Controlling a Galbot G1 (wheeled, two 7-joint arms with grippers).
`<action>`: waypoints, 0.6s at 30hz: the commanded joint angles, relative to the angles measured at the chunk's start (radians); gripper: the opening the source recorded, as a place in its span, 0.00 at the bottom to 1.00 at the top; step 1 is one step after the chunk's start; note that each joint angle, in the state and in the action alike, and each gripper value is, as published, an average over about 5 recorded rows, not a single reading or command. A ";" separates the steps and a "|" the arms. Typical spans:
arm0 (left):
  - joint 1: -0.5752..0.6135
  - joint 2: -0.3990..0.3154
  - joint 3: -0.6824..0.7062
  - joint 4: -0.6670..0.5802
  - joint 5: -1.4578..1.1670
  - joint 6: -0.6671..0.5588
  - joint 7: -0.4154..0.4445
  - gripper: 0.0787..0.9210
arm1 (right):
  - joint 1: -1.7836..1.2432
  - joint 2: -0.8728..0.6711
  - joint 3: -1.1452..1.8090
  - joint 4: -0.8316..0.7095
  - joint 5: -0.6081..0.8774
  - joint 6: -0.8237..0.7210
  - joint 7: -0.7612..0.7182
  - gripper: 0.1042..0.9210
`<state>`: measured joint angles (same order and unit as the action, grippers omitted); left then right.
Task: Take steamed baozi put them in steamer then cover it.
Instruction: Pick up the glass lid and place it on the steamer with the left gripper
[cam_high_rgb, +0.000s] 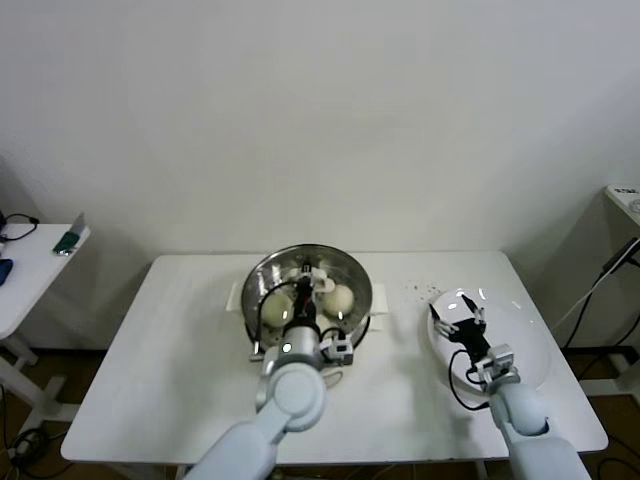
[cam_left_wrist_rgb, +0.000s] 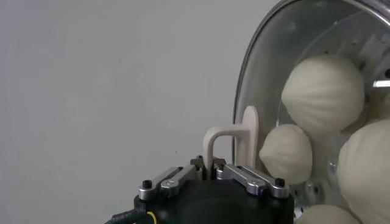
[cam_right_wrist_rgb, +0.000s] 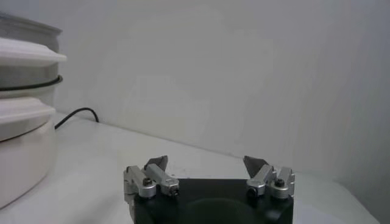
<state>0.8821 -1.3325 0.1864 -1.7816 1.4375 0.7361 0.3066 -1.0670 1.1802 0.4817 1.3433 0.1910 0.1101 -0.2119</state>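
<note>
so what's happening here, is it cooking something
The left gripper is shut on the cream handle of the glass cover, which sits over the steamer in the middle of the table. Steamed baozi are already inside, visible through the glass. The right gripper is open and holds nothing, waiting above the white plate on the robot's right.

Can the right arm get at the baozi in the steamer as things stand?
Probably not. The glass cover sits over the steamer, shutting in the baozi, and the left gripper holds its handle. The right gripper is open over the plate.
</note>
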 joint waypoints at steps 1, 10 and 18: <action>0.003 0.014 -0.005 -0.029 -0.014 0.049 0.000 0.15 | -0.003 0.000 0.004 0.005 0.001 -0.007 0.000 0.88; 0.025 0.050 -0.005 -0.144 -0.055 0.049 0.006 0.48 | -0.013 -0.005 0.017 0.035 0.000 -0.092 0.006 0.88; 0.113 0.108 0.000 -0.257 -0.076 0.049 0.017 0.76 | -0.010 -0.005 0.033 0.047 -0.020 -0.152 0.023 0.88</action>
<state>0.9184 -1.2762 0.1826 -1.9042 1.3859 0.7361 0.3181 -1.0779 1.1760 0.5035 1.3749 0.1865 0.0337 -0.2023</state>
